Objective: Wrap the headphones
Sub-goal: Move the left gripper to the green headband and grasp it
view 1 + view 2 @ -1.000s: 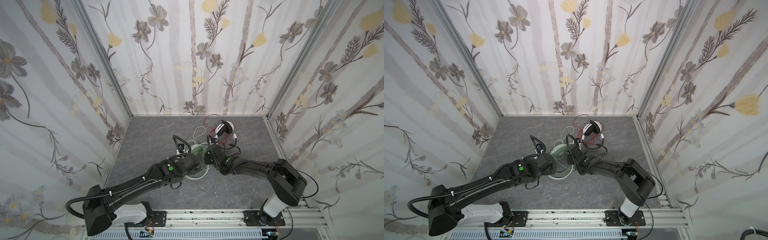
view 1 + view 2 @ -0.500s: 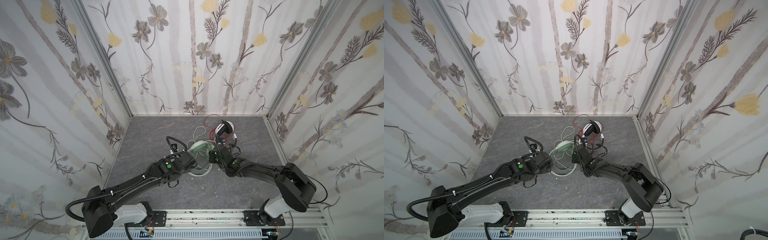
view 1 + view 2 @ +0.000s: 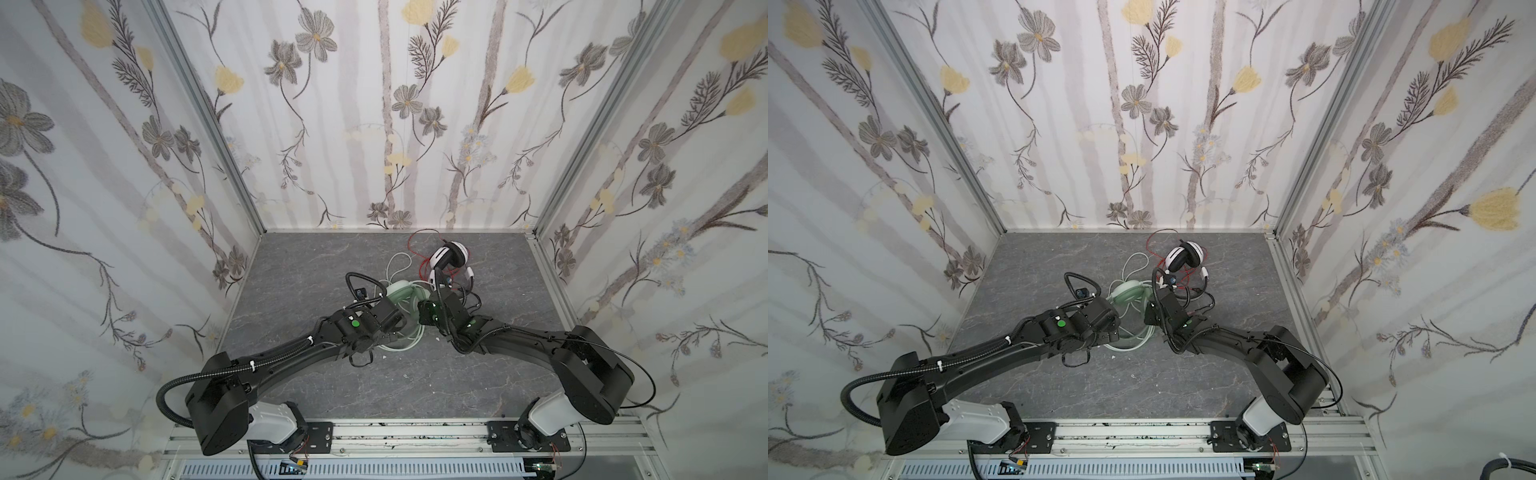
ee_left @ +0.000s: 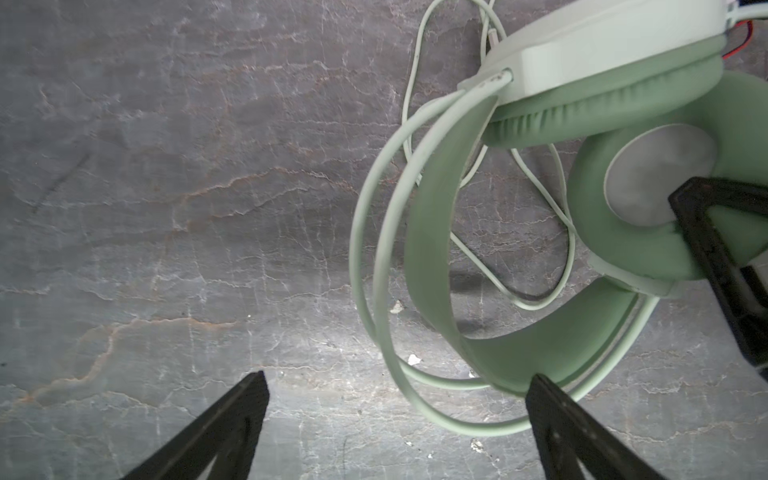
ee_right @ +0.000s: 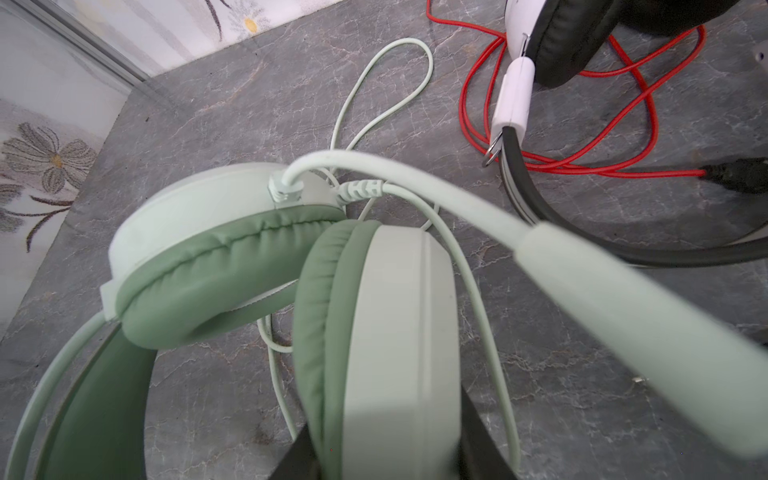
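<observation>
The mint-green headset is being held near the middle of the grey table by the right gripper, which is pinching one ear cup. In both top views the two arms are hiding most of it. Its pale cord is lying loose beside it. The left gripper is hanging spread wide at the headband, holding nothing. Just behind, the white-and-black headset is lying among its red cord, partly cut off in the right wrist view.

Soft even light, close foreground blurred
</observation>
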### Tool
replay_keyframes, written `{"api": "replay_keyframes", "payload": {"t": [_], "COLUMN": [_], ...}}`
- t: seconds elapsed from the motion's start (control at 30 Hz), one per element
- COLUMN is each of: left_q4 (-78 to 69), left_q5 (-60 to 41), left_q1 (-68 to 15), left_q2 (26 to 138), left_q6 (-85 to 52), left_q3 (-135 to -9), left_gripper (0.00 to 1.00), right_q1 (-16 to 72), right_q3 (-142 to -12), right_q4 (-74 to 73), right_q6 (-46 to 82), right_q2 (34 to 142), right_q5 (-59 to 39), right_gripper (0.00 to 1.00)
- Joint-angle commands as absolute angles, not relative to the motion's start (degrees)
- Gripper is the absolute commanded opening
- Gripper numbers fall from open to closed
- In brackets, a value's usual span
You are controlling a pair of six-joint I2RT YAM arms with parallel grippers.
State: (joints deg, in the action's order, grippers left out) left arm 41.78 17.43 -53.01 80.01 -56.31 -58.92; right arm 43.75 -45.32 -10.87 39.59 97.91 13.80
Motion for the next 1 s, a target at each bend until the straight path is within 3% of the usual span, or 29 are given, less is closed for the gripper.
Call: {"api": "replay_keyframes", "payload": {"t": [0.0, 0.4, 0.67, 0.83, 0.97], "left_q4": [41.48, 41.28, 40.93, 41.07, 42.21], "left_q5": [13.28, 12.39, 10.66, 10.76, 11.30], "left_q1": [-52.77, -52.25, -50.19, -49.65, -49.54], "left_q2": [83.49, 88.37, 92.03, 93.20, 93.80], "left_q6": [-63.49, -74.66, -74.78, -74.44, -73.66], "left_q3": [-60.10, -59.79, -61.34, -62.82, -64.54], "left_gripper": [1.00, 0.86, 0.86, 0.74, 0.49], "right_q1": [43.68, 43.33, 43.24, 43.09, 43.07], "right_q3": [-45.30, -44.85, -43.38, -43.33, -43.35], "right_q4": [-16.05, -15.47, -17.43, -17.47, -17.49], "right_q6": [40.70, 41.31, 41.15, 41.13, 41.19], "right_q2": [97.45, 96.82, 95.61, 95.48, 95.33], "right_q5": [13.97, 14.65, 14.11, 13.93, 13.82], "right_gripper": [0.01, 0.00, 0.00, 0.00, 0.00]}}
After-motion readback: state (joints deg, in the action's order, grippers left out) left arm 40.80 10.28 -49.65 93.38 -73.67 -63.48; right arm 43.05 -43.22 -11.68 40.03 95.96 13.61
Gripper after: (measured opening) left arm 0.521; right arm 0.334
